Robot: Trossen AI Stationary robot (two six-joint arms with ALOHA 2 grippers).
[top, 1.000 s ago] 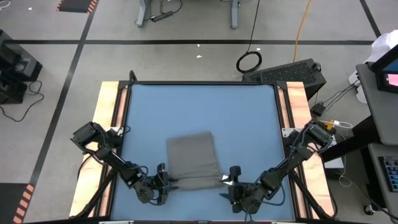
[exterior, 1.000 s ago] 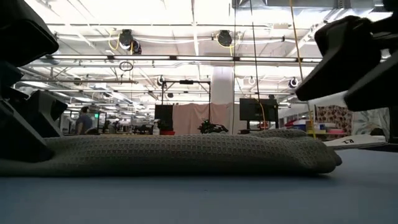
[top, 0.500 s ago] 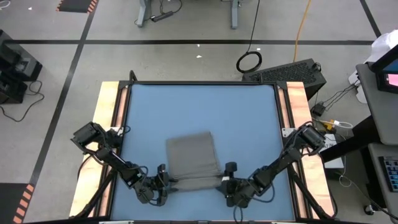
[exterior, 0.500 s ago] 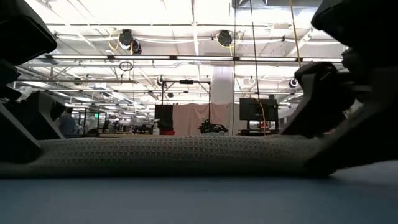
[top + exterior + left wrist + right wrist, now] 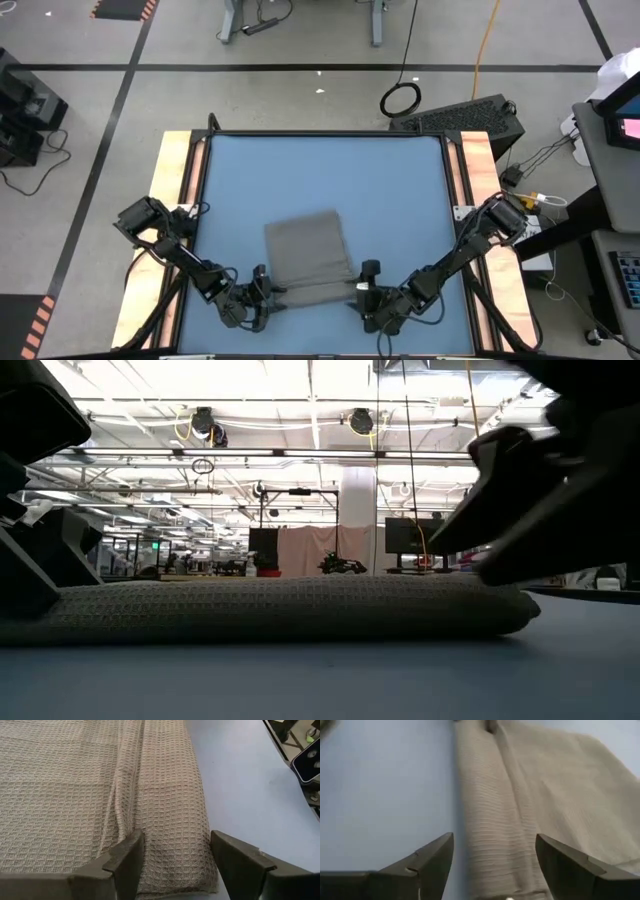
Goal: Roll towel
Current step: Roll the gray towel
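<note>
The grey-brown towel point(image 5: 308, 250) lies on the blue tabletop point(image 5: 400, 200), near its near edge. Its near part is rolled into a low roll point(image 5: 312, 293) that rests on the table along its length point(image 5: 290, 610). My left gripper point(image 5: 262, 292) is open at the roll's left end point(image 5: 165, 795). My right gripper point(image 5: 366, 292) is open at the roll's right end point(image 5: 480, 815) and stands a little above it in the low view point(image 5: 530, 520). The white tag is hidden. My left gripper point(image 5: 172, 845) comes slanting down from the table's left side, its fingers along the roll. One finger point(image 5: 129, 855) lies at the crease between the roll and the flat cloth, the other point(image 5: 227, 855) at the roll's near side point(image 5: 200, 845). Whether they touch the cloth, I cannot tell.
The flat part of the towel point(image 5: 60, 785) spreads toward the table's far edge. Wooden strips point(image 5: 178, 180) run along the table's left and right sides. Bare blue tabletop lies beyond the towel point(image 5: 320, 170). The table's near edge is close behind both grippers.
My right gripper has gone toward the table's left edge, up to the roll's right end, and now covers the white tag that showed there before. The roll's right end has flattened a little and drawn in. My left gripper has kept still.
</note>
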